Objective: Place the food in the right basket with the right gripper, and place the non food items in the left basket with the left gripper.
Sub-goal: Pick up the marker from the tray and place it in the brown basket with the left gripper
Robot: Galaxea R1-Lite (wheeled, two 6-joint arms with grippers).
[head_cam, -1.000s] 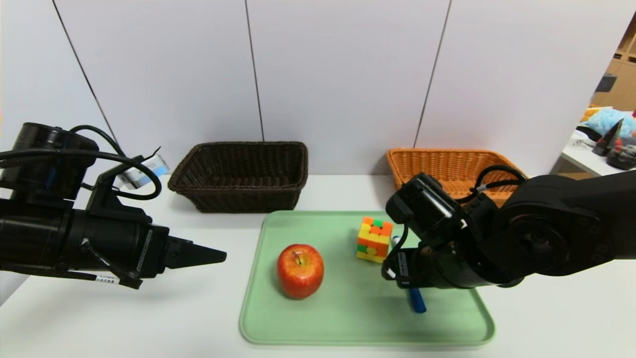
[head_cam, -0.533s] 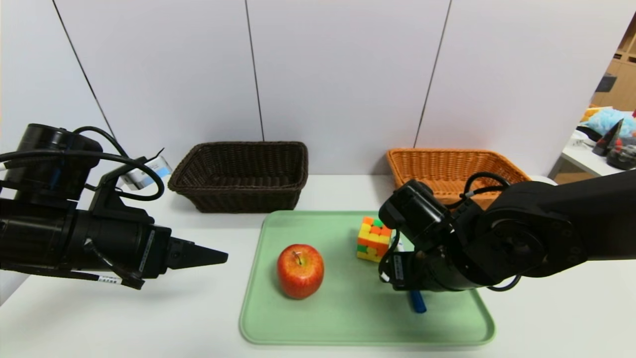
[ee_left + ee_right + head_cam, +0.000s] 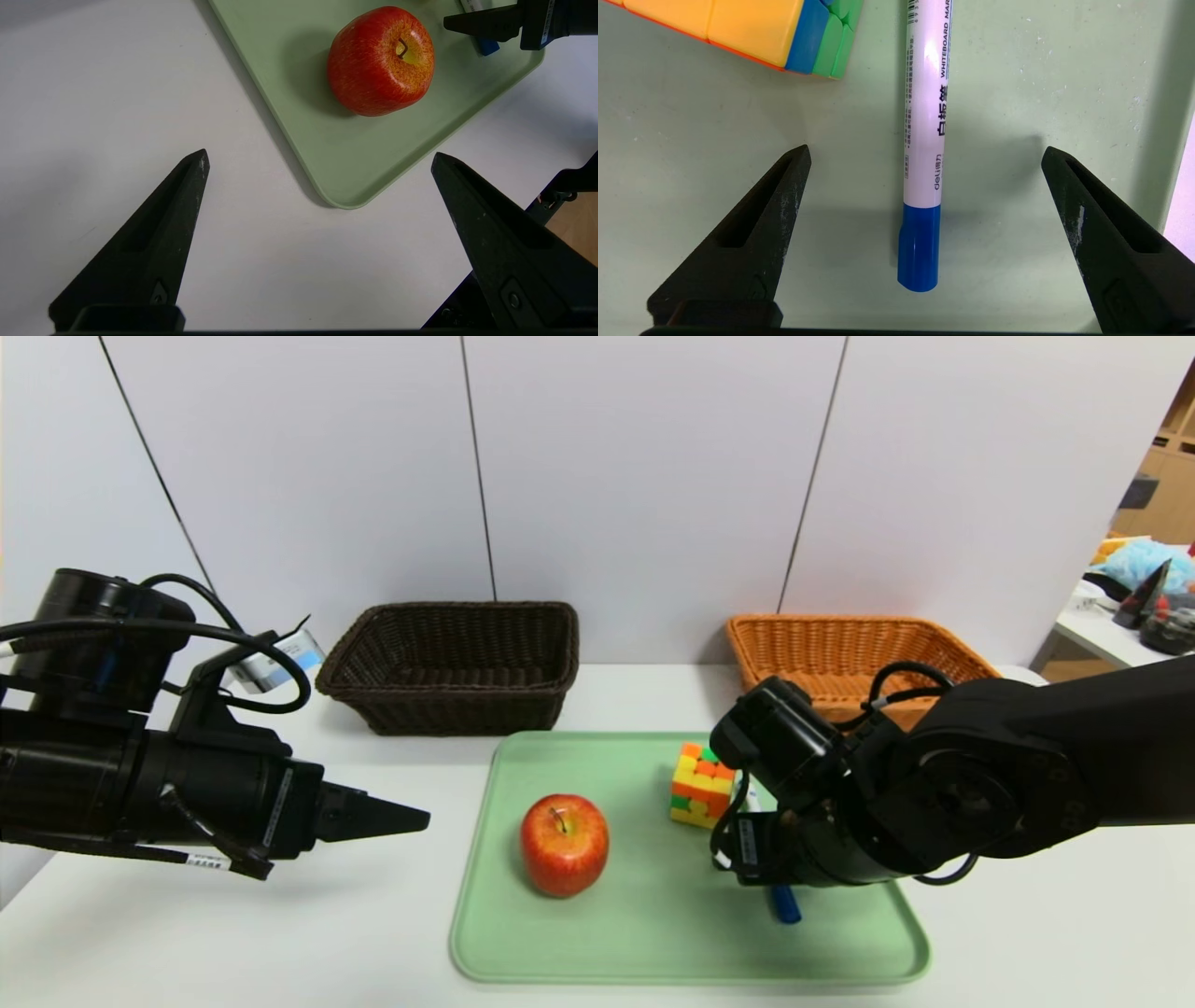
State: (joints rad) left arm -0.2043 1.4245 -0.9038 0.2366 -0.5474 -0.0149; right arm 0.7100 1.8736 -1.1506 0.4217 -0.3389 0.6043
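Right now the right hand (image 3: 924,177) (fingers wide apart, holding nothing) straddles the marker (image 3: 924,140) on the tray (image 3: 653,933)

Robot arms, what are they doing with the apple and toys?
They're sorting. The apple, puzzle cube and marker all lie on the green tray. The right gripper hangs open right over the marker, holding nothing. The left gripper waits open beside the tray. The dark basket and orange basket have nothing visible inside.

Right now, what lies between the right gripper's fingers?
The whiteboard marker lies lengthwise between the open right gripper's fingers, untouched, on the green tray; the right wrist view shows it.
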